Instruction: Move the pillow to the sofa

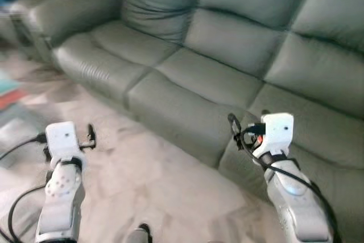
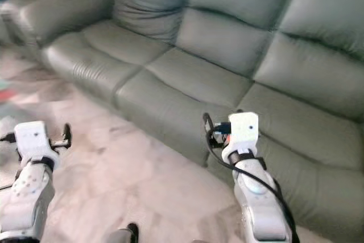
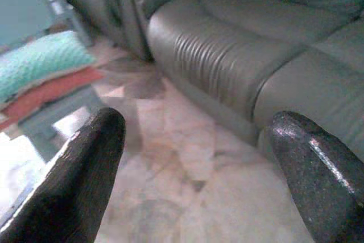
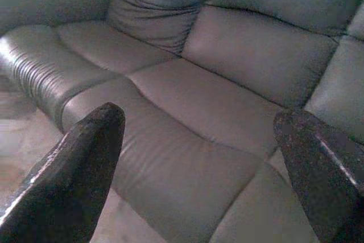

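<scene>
Pillow (image 3: 42, 64), mint-green and textured, lies atop a red cushion (image 3: 48, 95).

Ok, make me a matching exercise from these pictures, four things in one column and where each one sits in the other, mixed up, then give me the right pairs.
Things:
1. grey-green leather sofa
2. mint-green textured pillow
3. left gripper
4. right gripper

Places:
A. over the pale marbled floor, jaws open
B. at the sofa's front edge, jaws open
C. on top of a red cushion, off to one side of the sofa's end
D. across the back of the scene, seats bare

Pairs: 1-D, 2-C, 3-A, 4-B
</scene>
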`<state>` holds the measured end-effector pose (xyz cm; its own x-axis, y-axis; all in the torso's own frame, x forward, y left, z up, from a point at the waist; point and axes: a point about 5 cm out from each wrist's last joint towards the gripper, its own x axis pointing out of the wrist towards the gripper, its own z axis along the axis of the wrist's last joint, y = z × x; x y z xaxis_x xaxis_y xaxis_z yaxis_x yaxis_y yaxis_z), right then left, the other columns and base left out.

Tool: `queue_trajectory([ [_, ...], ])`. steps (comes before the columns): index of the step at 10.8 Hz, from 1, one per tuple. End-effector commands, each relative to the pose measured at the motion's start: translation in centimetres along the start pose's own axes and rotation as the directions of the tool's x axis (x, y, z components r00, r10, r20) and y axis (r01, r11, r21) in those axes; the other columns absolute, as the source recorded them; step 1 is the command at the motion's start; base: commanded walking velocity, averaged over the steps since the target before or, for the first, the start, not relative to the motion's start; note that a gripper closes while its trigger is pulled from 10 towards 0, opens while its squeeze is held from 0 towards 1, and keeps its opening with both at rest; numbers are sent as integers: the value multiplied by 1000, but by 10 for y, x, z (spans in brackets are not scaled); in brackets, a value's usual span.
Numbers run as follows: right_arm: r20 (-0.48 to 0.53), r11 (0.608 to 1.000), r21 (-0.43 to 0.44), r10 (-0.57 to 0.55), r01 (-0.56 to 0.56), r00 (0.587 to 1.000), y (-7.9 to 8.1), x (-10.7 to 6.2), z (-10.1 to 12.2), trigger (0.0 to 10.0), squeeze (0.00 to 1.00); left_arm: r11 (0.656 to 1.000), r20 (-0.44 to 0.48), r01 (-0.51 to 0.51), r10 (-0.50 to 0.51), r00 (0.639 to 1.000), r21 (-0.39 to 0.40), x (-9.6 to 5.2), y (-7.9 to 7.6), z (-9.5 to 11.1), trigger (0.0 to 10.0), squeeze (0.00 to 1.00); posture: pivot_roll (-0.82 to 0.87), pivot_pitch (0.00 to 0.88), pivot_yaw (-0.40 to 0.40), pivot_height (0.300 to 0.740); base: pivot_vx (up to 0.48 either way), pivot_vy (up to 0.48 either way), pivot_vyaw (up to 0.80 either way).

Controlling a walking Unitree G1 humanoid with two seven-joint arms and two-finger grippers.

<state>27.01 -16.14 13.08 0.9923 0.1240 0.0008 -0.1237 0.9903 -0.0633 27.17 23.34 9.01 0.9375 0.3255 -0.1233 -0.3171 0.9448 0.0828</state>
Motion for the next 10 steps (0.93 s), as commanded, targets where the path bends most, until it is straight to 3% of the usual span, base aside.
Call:
queue_trajectory([
  [1, -14, 1000, 4, -6, 6, 1000, -4, 0, -3, 10000, 0, 1000, 7, -2, 2, 1000, -1, 0, -3, 0, 10000, 0, -97, 164, -96, 740, 0, 0, 0],
  [5, 6, 999, 27, -16, 16, 1000, -6, 7, -1, 10000, 0, 994, 33, 105, -105, 994, 18, -1, -22, 2, 10000, 0, -85, 144, -83, 740, 0, 0, 0],
  [8, 40, 994, 81, -71, 68, 997, 1, 17, -3, 10000, 0, 979, 52, 188, -192, 980, 72, 13, -28, 14, 10000, 0, -72, 105, -1, 740, 0, 0, 0],
  [10, 56, 986, 109, -133, 126, 990, -2, 17, -5, 10000, 0, 959, 70, 261, -269, 961, 108, 22, -42, 25, 10000, 0, -83, 92, 51, 740, 0, 0, 0],
])
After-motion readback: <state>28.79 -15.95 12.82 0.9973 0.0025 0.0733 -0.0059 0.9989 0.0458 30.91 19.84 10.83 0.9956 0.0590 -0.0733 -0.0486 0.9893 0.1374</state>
